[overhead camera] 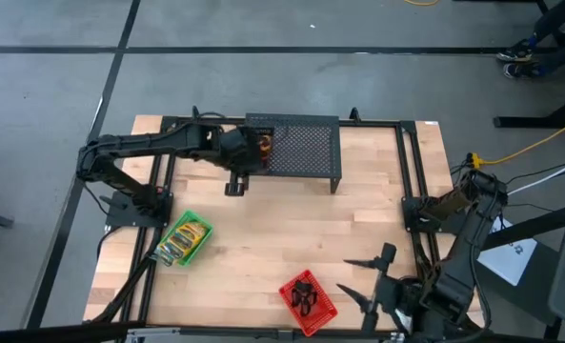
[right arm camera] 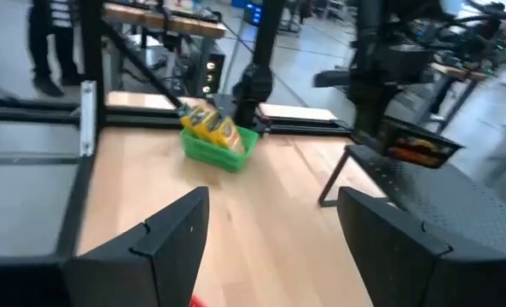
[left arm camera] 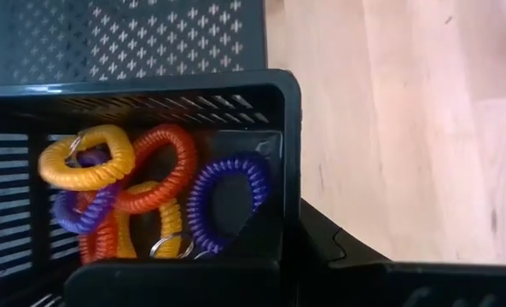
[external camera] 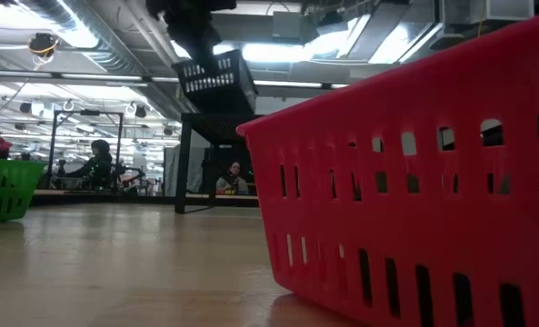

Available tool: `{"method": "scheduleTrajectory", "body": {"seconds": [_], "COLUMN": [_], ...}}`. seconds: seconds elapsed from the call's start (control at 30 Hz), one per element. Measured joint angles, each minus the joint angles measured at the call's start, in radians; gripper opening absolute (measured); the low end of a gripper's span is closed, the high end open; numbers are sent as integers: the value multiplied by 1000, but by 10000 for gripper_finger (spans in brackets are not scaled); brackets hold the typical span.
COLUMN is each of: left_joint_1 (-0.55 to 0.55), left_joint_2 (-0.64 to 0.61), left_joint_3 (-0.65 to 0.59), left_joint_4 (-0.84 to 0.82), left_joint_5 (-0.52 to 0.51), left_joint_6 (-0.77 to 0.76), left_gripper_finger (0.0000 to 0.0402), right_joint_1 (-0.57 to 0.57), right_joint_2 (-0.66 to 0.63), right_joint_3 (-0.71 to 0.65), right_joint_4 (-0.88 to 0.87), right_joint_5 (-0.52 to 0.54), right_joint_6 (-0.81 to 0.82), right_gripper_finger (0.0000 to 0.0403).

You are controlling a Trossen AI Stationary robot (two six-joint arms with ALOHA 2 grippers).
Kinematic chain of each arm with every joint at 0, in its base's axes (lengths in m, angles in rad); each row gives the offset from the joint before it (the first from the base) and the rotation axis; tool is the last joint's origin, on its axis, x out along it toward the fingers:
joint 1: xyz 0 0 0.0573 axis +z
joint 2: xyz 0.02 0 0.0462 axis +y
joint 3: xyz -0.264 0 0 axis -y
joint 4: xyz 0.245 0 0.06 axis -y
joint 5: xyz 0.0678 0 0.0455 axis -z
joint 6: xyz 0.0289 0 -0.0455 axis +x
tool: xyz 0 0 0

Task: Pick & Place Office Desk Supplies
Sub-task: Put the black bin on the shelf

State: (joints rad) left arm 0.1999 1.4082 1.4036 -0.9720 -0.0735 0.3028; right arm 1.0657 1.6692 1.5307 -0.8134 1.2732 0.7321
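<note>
**Black bin of coiled rings held above mesh stand**

Left side of wooden table (overhead camera: 263, 229): green plastic basket (overhead camera: 184, 239) of small yellow-and-green boxes (overhead camera: 179, 243). Left gripper (overhead camera: 236, 152) clamped on rim of small black slotted bin (left arm camera: 150, 111), held over left end of large black mesh stand (overhead camera: 301, 148) at back edge. Inside bin: coiled orange, purple and yellow rings (left arm camera: 142, 192), tangled together. Front centre: red plastic basket (overhead camera: 309, 301) containing small black clips (overhead camera: 304, 294). Right gripper (overhead camera: 375, 276) moving at front right corner, just beside red basket, fingers (right arm camera: 163, 234) spread apart, nothing between.
</note>
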Motion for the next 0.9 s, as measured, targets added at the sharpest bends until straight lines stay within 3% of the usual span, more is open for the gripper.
{"method": "scheduleTrajectory", "body": {"seconds": [0.17,0.3,0.37,0.43,0.5,0.53,0.67,0.9], "left_joint_1": [38,53,59,64,65,65,64,72], "left_joint_2": [1,9,17,30,40,46,63,84], "left_joint_3": [0,0,0,0,0,0,0,0], "left_joint_4": [63,103,102,102,101,102,102,102], "left_joint_5": [48,82,100,101,100,99,100,79], "left_joint_6": [35,50,44,42,37,35,25,24], "left_gripper_finger": [3,3,3,3,3,3,3,3], "right_joint_1": [70,85,65,35,4,-5,-33,-80], "right_joint_2": [-1,2,0,-1,-26,-49,-177,-327], "right_joint_3": [-52,-118,-144,-178,-203,-221,-361,-622], "right_joint_4": [78,417,713,967,1008,997,1007,1239], "right_joint_5": [24,-100,-286,-602,-823,-843,-730,-887], "right_joint_6": [3,-281,-553,-832,-921,-901,-806,-868], "right_gripper_finger": [260,260,260,260,260,260,260,260]}}
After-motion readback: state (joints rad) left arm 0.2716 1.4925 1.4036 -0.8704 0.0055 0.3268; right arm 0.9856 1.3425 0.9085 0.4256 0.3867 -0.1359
